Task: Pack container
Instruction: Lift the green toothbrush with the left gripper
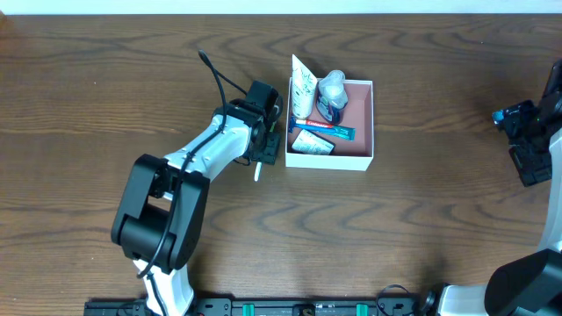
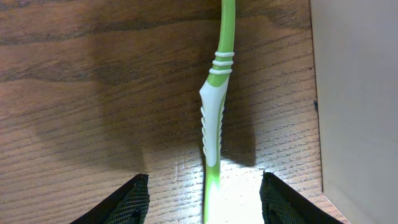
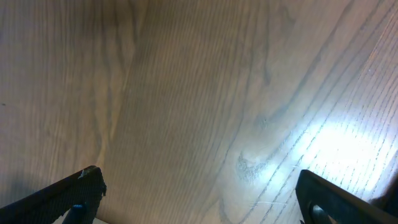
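The container point(image 1: 372, 132), a shallow white box with a pink-brown inside, stands at the table's middle back and holds several toiletries. Its white outer wall point(image 2: 357, 106) fills the right of the left wrist view. A green and white toothbrush point(image 2: 212, 118) lies flat on the wood just left of that wall; its end point(image 1: 258, 172) pokes out below the arm. My left gripper point(image 1: 268, 145) point(image 2: 205, 186) hangs low over it, open, one finger on each side of the handle and neither touching it. My right gripper point(image 1: 529, 158) point(image 3: 199, 186) is open over bare wood at the far right.
Inside the box are a white tube point(image 1: 303, 88), a clear bottle point(image 1: 332, 88), a blue-packed item point(image 1: 327, 130) and a small green-and-white soap box point(image 1: 311, 143). The box's right half point(image 1: 358, 110) shows bare floor. Dark wood table point(image 1: 421, 228) all round.
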`<action>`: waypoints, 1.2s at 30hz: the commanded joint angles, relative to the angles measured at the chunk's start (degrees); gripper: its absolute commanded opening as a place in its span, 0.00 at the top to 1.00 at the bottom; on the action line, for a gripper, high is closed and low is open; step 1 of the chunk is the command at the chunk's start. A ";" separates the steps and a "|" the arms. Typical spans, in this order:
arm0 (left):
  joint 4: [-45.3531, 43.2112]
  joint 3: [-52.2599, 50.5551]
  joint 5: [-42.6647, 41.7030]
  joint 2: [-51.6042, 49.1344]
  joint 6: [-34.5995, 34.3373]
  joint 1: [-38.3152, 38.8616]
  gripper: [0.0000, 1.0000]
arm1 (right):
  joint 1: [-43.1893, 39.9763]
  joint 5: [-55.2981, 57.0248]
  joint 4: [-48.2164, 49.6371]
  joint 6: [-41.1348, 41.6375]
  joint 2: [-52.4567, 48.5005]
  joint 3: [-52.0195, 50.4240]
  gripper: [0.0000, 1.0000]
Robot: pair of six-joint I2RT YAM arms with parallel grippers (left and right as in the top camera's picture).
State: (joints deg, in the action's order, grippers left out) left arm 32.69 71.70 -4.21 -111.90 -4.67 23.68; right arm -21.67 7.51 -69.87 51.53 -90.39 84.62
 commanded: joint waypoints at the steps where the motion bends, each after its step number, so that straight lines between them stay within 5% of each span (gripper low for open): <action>1: -0.07 -0.37 0.83 -2.51 -0.52 -0.24 0.42 | -0.44 0.63 -0.17 0.72 -0.28 0.00 0.01; 11: -0.28 -0.33 0.83 -3.02 -0.52 -0.24 0.42 | -0.44 0.63 -0.17 0.72 -0.28 0.00 0.01; 24: -0.70 0.02 0.85 -2.97 -0.52 -0.24 0.81 | -0.44 0.63 -0.17 0.72 -0.28 0.00 0.01; 26: -0.72 0.28 0.83 -2.97 -0.52 -0.24 0.94 | -0.44 0.63 -0.17 0.72 -0.28 0.00 0.01; 36: -0.70 0.55 0.83 -1.51 -0.52 -0.87 0.94 | -0.44 0.63 -0.17 0.72 -0.28 0.00 0.01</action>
State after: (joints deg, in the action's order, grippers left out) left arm 31.83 71.81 -3.46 -113.27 -4.89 23.59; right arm -21.67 7.51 -69.89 51.53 -90.39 84.62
